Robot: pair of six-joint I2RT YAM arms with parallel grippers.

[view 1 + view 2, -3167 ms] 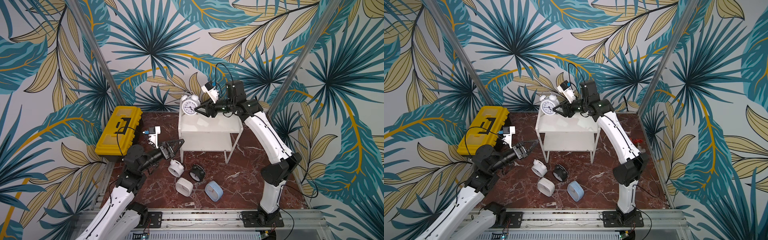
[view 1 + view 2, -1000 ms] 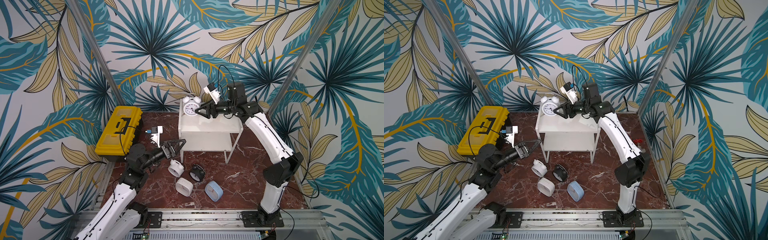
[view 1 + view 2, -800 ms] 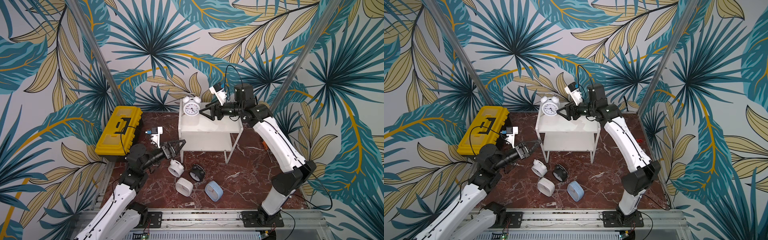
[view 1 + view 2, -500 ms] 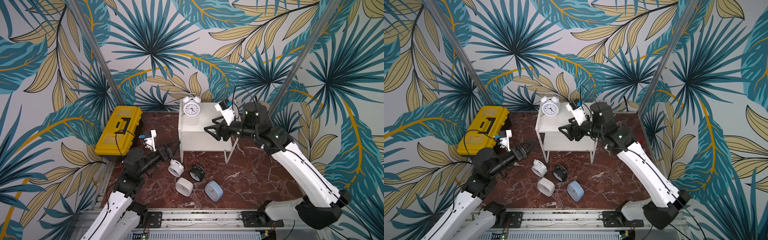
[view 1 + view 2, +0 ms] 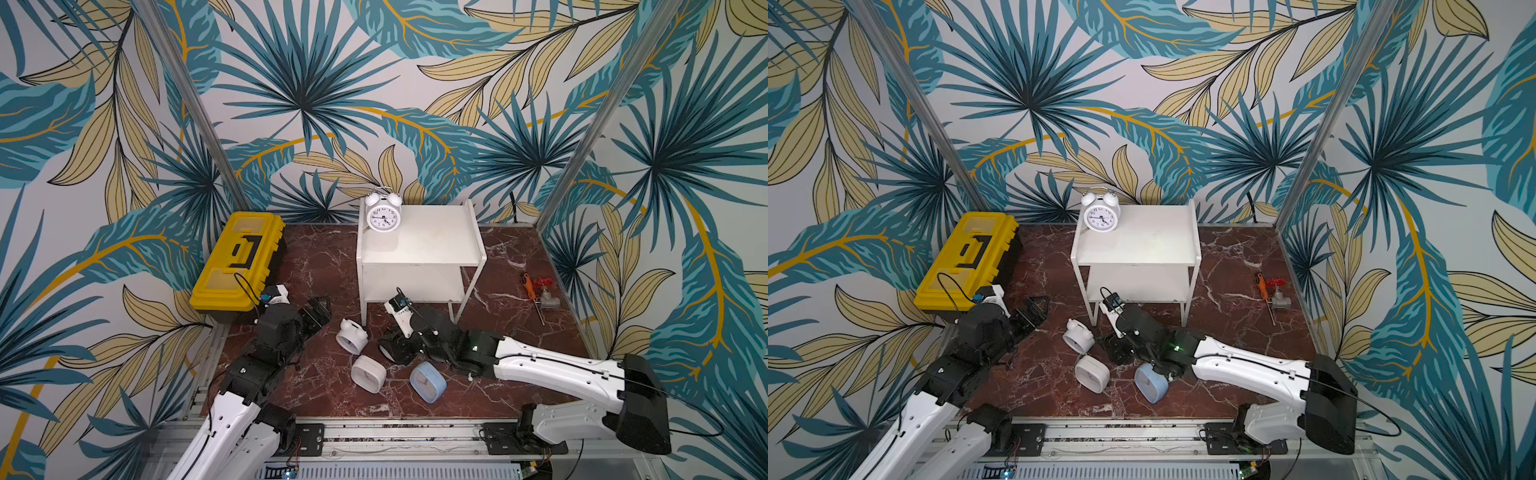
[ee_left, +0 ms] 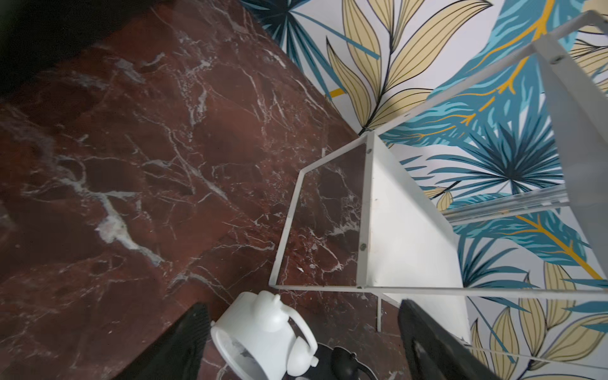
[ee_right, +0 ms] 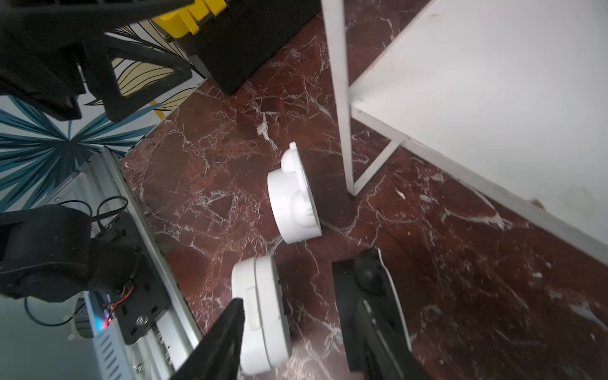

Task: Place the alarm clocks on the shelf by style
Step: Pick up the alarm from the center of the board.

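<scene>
Shelf (image 5: 436,245): top board holds one standing white bell clock (image 5: 383,215) at back-left corner; lower board bare. R gripper (image 5: 401,349) well above floor, jaws apart, black bell clock (image 7: 370,273) below the fingers, not pinched yet. L gripper (image 5: 319,311) spread wide, standing white bell clock (image 5: 351,338) just ahead. White sq clock (image 5: 368,374) and blue sq clock (image 5: 427,381) on floor beside R arm.

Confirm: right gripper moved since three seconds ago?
Yes. The right gripper came down from atop the shelf, beside the white bell clock, to above the floor in front of it.
</scene>
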